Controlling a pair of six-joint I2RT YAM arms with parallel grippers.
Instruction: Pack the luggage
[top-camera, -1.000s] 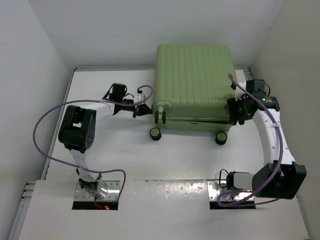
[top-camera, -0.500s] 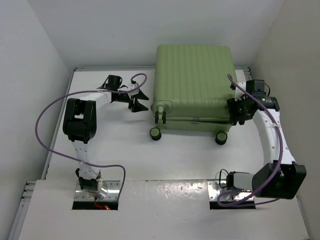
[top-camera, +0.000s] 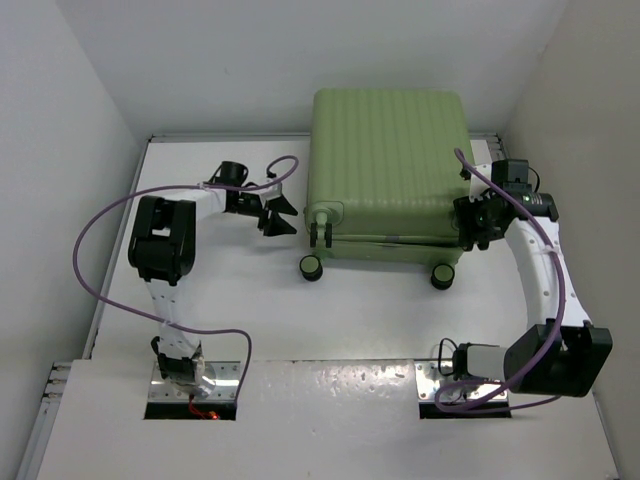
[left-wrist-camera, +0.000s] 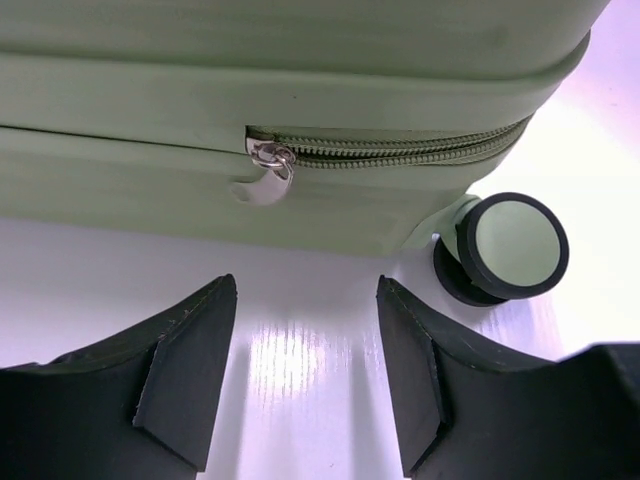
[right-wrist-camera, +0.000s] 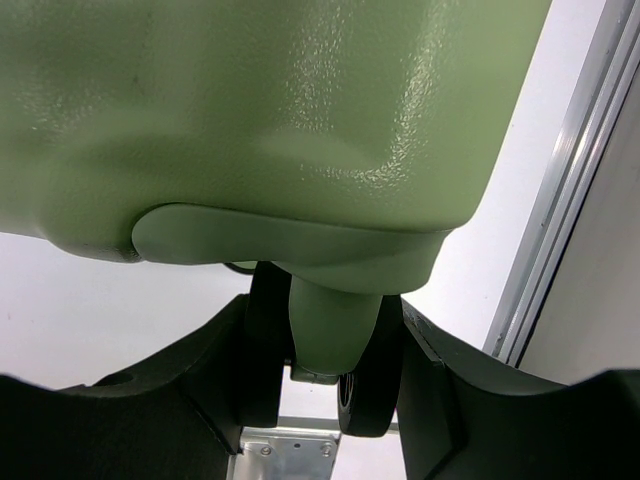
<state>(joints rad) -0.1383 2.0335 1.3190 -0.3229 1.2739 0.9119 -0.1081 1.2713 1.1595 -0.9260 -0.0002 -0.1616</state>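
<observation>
One second back the left gripper (top-camera: 277, 213) was shut at the left side of the luggage (top-camera: 385, 150); now it is wide, empty and left of the zip pull (left-wrist-camera: 270, 160), while the right gripper (top-camera: 472, 222) holds a wheel (right-wrist-camera: 365, 400), and the luggage, far on the desk (top-camera: 250, 290), is partly unzipped.

- A glossy white table (top-camera: 230, 300) reflects soft overhead light.
- Plain white walls (top-camera: 60, 120) close it in at left, back and right.
- A metal rail (right-wrist-camera: 562, 170) edges the table.
</observation>
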